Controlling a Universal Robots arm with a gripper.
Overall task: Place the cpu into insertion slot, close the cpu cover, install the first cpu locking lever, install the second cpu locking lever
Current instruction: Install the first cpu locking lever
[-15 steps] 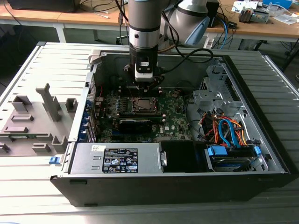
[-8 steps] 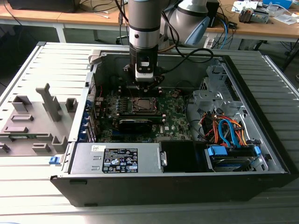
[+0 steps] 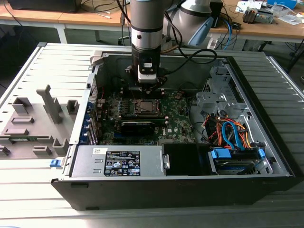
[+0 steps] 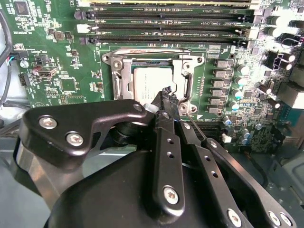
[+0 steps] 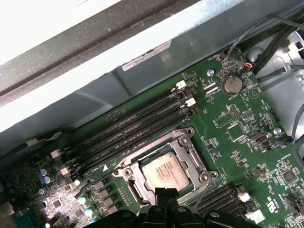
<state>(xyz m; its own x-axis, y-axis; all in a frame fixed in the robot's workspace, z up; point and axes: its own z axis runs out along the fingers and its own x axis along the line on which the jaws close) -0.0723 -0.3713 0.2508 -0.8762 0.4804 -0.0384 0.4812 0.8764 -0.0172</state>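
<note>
Exterior view. A grey table [image 3: 33, 190] of parallel metal slats is spanning the foreground, light glancing pale off its ridges. Behind it, wooden desks are standing along the back: one desk [image 3: 80, 19] at the exterior view's left on white legs [image 3: 61, 33], with dark cables [image 3: 102, 7] lying on it, another desk [image 3: 280, 29] at the exterior view's right carrying loose clutter [image 3: 259, 14]. Dark floor [image 3: 19, 47] is showing beneath them.

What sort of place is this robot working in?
Probably a robotics lab or electronics workshop: an open computer case sits on a slatted metal table, a robot arm reaches into it, and wooden desks strewn with cables stand behind.
</note>
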